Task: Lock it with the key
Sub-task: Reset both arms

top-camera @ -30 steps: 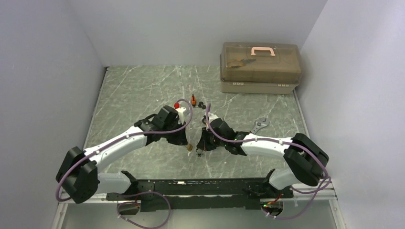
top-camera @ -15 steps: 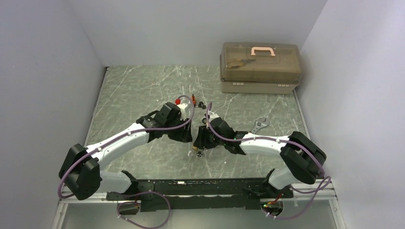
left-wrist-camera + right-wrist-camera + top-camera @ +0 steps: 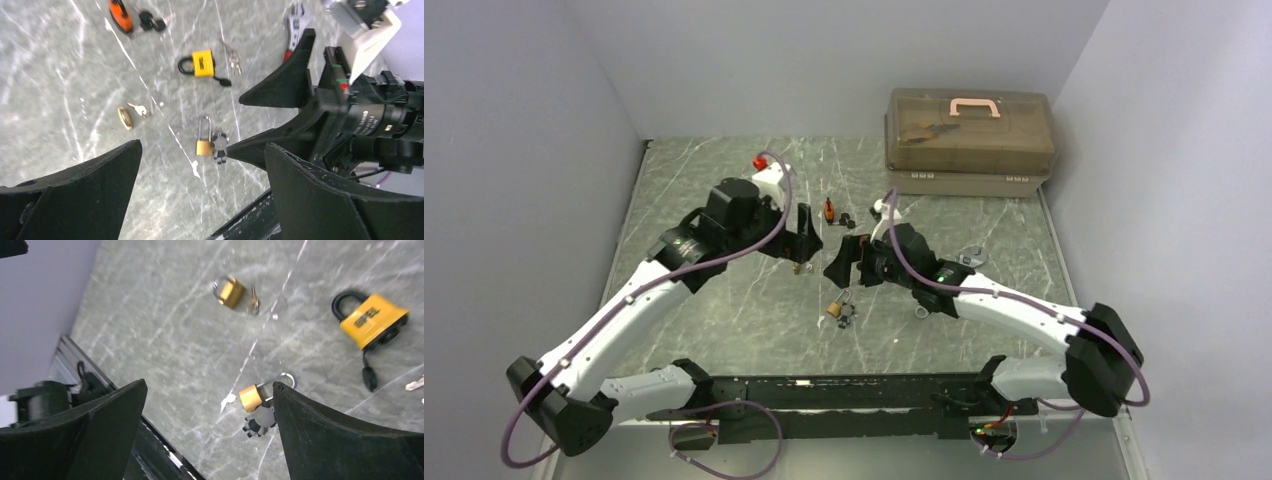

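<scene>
A small brass padlock (image 3: 834, 308) lies flat on the marble table with its silver shackle sticking far out. A key with a black and grey bunch (image 3: 849, 316) sits at its base. In the left wrist view the padlock (image 3: 203, 146) and key (image 3: 219, 148) lie on the table below the wide open jaws. From the right wrist the padlock (image 3: 250, 396) and key (image 3: 260, 421) show beside the right finger. My left gripper (image 3: 805, 232) and right gripper (image 3: 842, 260) both hover above and behind the padlock, open and holding nothing.
A yellow padlock (image 3: 372, 320) with a black key (image 3: 369, 376) and another small brass padlock (image 3: 231, 292) lie farther back. An orange-handled item (image 3: 828, 209) and a wrench (image 3: 969, 260) lie nearby. A brown toolbox (image 3: 969, 140) stands at the back right.
Both grippers have opened and risen off the small brass padlock, which now lies on the table with its key. The left arm swung back and left; the right arm drew back.
</scene>
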`<move>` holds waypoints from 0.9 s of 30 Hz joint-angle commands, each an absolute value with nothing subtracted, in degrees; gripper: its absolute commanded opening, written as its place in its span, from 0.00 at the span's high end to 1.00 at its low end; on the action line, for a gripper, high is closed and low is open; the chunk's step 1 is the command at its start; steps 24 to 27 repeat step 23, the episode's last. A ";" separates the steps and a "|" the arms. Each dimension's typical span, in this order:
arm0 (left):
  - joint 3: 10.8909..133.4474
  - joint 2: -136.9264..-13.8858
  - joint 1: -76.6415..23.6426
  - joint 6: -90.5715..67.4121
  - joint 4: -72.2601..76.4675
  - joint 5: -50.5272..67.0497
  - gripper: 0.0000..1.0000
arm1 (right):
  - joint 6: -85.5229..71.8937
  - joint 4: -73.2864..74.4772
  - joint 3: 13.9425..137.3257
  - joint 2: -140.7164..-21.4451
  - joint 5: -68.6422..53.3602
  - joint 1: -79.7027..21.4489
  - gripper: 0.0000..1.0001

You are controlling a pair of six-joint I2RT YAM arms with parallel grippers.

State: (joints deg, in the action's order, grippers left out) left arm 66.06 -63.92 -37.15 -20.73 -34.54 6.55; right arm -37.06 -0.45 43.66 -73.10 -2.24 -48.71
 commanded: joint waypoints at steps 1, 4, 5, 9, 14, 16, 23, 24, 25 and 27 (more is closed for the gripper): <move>71.05 -59.18 -36.38 -18.17 -36.40 0.87 0.01 | -35.00 3.31 48.87 -67.03 1.35 -47.25 0.00; 71.78 -56.79 -36.16 -17.45 -35.85 -3.13 0.00 | -34.48 4.32 51.28 -64.22 3.44 -46.83 0.00; 72.25 -56.39 -36.11 -17.49 -36.35 -4.31 0.00 | -34.30 4.37 51.84 -63.32 3.97 -46.70 0.00; 74.91 -55.53 -36.01 -18.07 -37.70 -5.05 0.01 | -33.40 4.09 53.98 -60.36 5.62 -46.47 0.00; 76.36 -54.91 -36.03 -18.22 -38.25 -5.09 0.01 | -32.29 4.23 55.77 -59.50 6.53 -46.41 0.00; 76.08 -54.48 -36.04 -17.92 -37.87 -4.89 0.01 | -32.29 4.76 56.53 -59.61 6.80 -46.37 0.00; 75.40 -53.60 -36.03 -16.75 -37.41 -5.21 0.01 | -33.13 3.76 56.03 -59.07 7.08 -46.32 0.00; 75.40 -53.60 -36.03 -16.75 -37.41 -5.21 0.01 | -33.13 3.76 56.03 -59.07 7.08 -46.32 0.00; 75.40 -53.60 -36.03 -16.75 -37.41 -5.21 0.01 | -33.13 3.76 56.03 -59.07 7.08 -46.32 0.00; 75.40 -53.60 -36.03 -16.75 -37.41 -5.21 0.01 | -33.13 3.76 56.03 -59.07 7.08 -46.32 0.00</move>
